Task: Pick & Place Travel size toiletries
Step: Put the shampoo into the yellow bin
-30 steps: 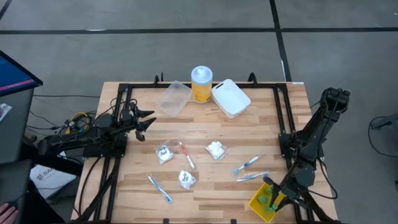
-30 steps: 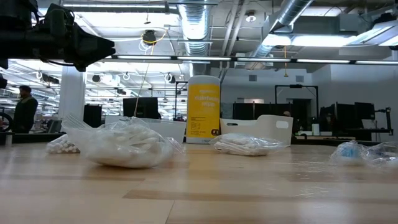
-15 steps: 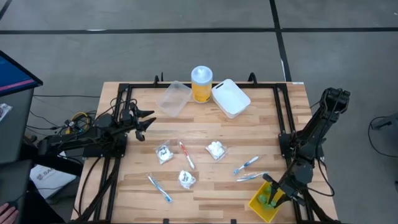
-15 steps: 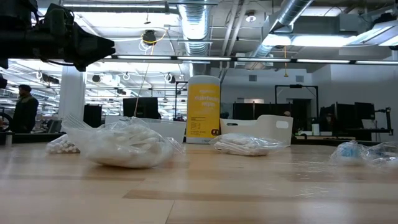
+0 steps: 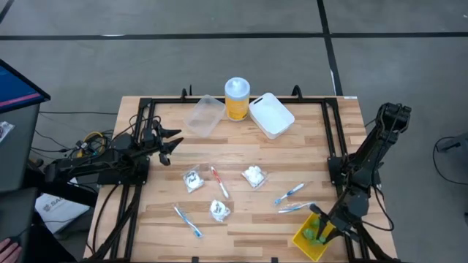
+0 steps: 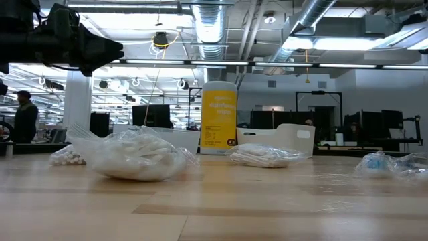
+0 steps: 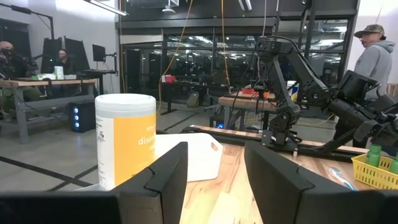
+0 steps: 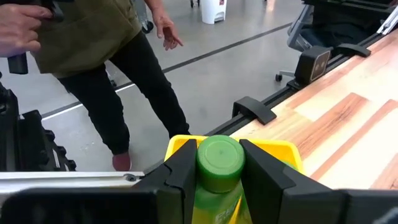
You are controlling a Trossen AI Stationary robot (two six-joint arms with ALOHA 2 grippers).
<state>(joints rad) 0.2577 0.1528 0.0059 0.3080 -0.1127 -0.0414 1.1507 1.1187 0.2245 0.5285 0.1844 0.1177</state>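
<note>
Large open workshop with a grey concrete floor (image 5: 219,66) crossed by dark lines. Exposed silver ducts (image 6: 314,20) and pipes run overhead at twelve o'clock, with strip lights. Desks with dark monitors (image 6: 374,124) stand at three o'clock, glass partitions (image 7: 205,68) beyond. A person in dark trousers (image 8: 134,74) stands nearby

Overhead and table-level views, both on the yellow jar (image 5: 237,98).

Right hand (image 5: 319,232) low at near-right corner, fingers clamped, left hand (image 5: 174,143) parted, idle
</note>
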